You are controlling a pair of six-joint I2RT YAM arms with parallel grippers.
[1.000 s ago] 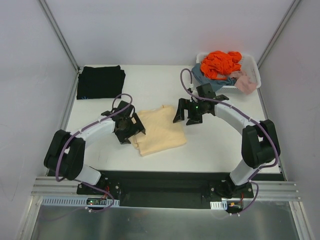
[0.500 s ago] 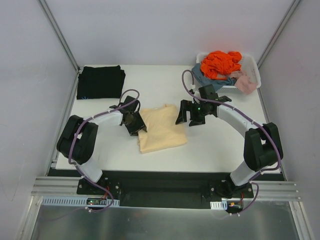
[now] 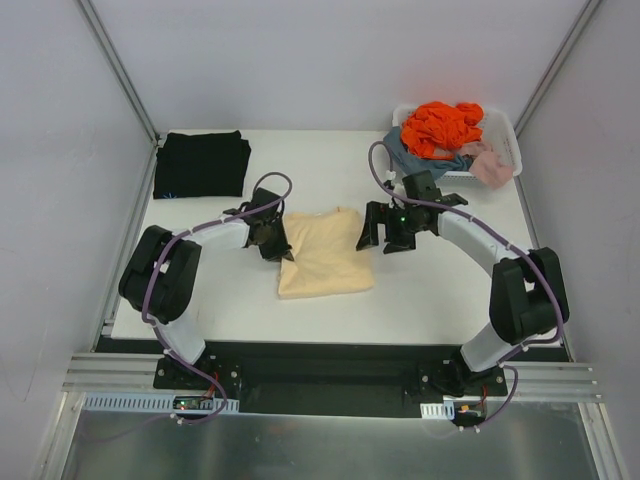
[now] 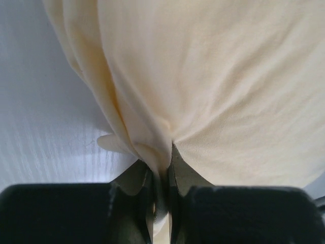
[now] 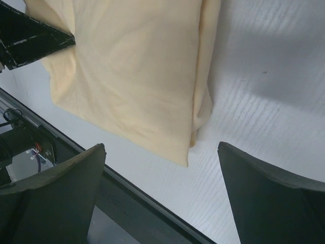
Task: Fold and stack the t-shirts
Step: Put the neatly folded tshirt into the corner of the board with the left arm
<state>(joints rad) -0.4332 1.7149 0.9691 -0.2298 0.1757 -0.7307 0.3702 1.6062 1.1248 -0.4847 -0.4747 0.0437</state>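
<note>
Left claw (image 3: 273, 238) pinches the left edge of the folded cream t-shirt (image 3: 325, 258), probably to carry it onto the black t-shirt (image 3: 200, 165). Right claw (image 3: 388, 230) hangs wide beside the opposite edge, empty.

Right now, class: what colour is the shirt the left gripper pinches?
Pale cream-yellow shirt; clearest in the left wrist view.

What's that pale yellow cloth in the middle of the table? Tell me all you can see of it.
It is a cream-yellow t-shirt, soft thin cloth, folded into a rough rectangle and lying near the middle of the white table. Layers show along one edge. The left gripper is shut on a bunched bit of its left edge, puckering the cloth. The right gripper hangs open by its far right corner; it does not touch the cloth.
</note>
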